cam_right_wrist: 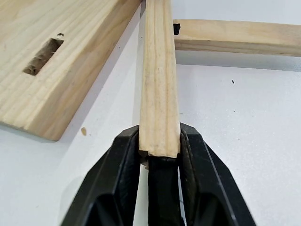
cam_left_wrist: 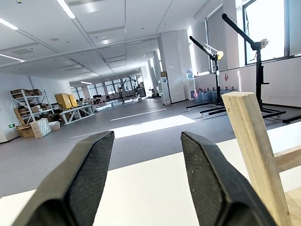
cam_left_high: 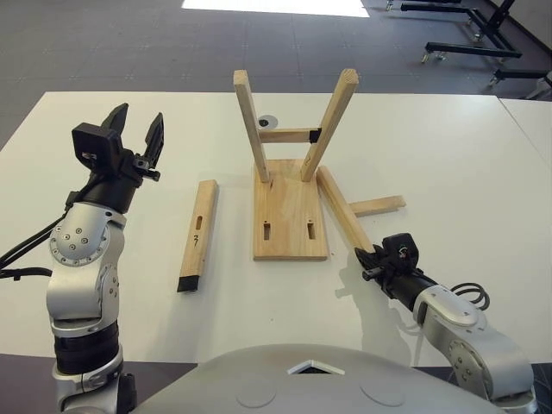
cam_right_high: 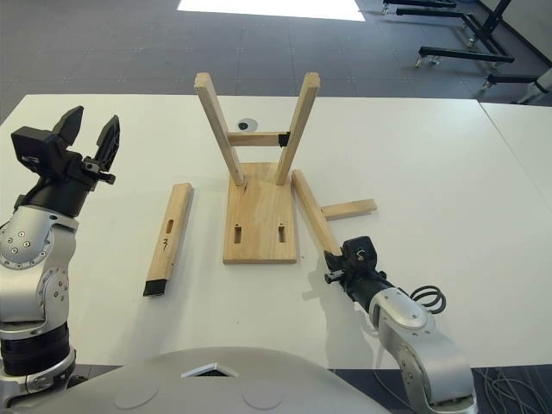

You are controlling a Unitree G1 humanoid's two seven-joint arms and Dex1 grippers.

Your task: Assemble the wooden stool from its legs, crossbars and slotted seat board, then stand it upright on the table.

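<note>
**Right gripper clamped on the end of a stool leg, half-built stool beyond**

Nearest my body, my right gripper (cam_right_wrist: 159, 143) lay low on the white table (cam_left_high: 448, 155), its two black fingers pressed against either side of the near end of a pale wooden leg (cam_left_high: 343, 207). That leg lay flat and ran away from me on a slant, just beside the right edge of the seat board (cam_left_high: 290, 216). A short crossbar (cam_left_high: 377, 205) met its right side partway along (I could not tell whether it was seated in the leg or only touching).

To the left of the board, apart from it, a loose leg (cam_left_high: 198, 233) lay flat. The board itself lay flat with two empty slots (cam_left_high: 266, 230) facing up at its near end. My left gripper (cam_left_high: 136, 129) hung raised above the table's left side, fingers partly open and holding nothing.

At the board's far end two legs (cam_left_high: 251, 125) stood upward, splayed apart and joined by a second crossbar (cam_left_high: 287, 135).

My judgement of the risks: I held the leg at its very tip, so on lifting its long free length could sag or twist between my fingers. The side crossbar might drop off or swing into the board. A nudged board could topple the standing legs, and a tilted leg end would jam at the slot.
</note>
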